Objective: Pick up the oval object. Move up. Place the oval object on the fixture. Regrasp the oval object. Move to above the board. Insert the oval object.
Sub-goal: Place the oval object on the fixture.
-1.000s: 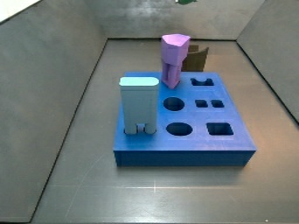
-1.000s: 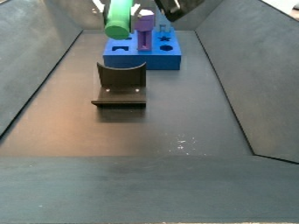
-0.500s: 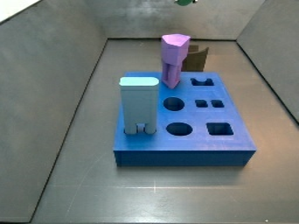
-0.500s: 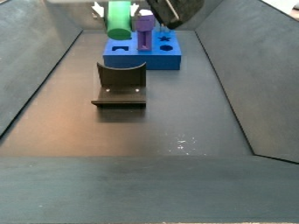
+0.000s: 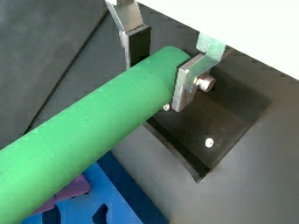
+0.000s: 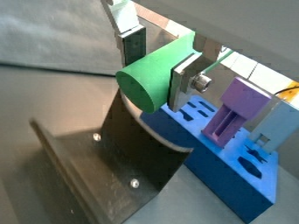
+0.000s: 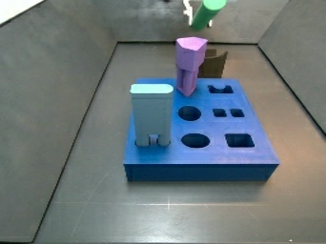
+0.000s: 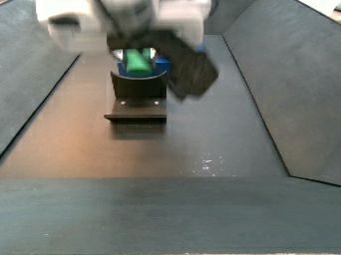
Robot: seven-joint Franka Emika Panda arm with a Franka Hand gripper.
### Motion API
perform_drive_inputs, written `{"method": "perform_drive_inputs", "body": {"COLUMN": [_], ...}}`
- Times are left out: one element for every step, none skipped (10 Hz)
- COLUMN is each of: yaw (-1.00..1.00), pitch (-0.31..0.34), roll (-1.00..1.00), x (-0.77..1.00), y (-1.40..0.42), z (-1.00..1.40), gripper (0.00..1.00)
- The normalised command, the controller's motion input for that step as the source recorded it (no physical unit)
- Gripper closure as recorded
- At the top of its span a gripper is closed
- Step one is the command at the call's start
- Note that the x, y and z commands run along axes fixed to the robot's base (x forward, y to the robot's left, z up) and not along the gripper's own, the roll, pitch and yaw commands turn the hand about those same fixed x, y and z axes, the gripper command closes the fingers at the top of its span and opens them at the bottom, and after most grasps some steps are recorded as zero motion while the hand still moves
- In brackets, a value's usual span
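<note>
Gripper [image 5: 162, 63] is clamped on the rod [image 5: 82, 131], held just above the fixture [image 6: 111, 166] near the board [image 6: 239, 175]. Watch your alignment: release off-centre and the rod may roll off the fixture.

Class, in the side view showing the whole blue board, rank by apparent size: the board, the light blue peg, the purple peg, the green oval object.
1. Board
2. Light blue peg
3. Purple peg, farther from the camera, so unsure
4. Oval object, at the top edge of the frame, held by the gripper above
</note>
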Motion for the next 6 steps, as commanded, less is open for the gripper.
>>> {"method": "perform_drive_inputs", "body": {"yaw": [-0.18,-0.16,-0.15,-0.14,-0.12,-0.11], "pitch": [0.064,0.041,0.031,0.028,0.016,0.007], "roll": [-0.83,-0.62,-0.46,-0.31,-0.21,-0.18], "x": [0.17,0.18,0.19,0.20,0.17,0.13], "y": [0.11,0.12,0.12,0.13,0.10,0.08], "z": [-1.00,-1.00,-1.00,-1.00,-0.79,-0.60], "gripper": [1.00,1.00,1.00,1.00,1.00,1.00]}}
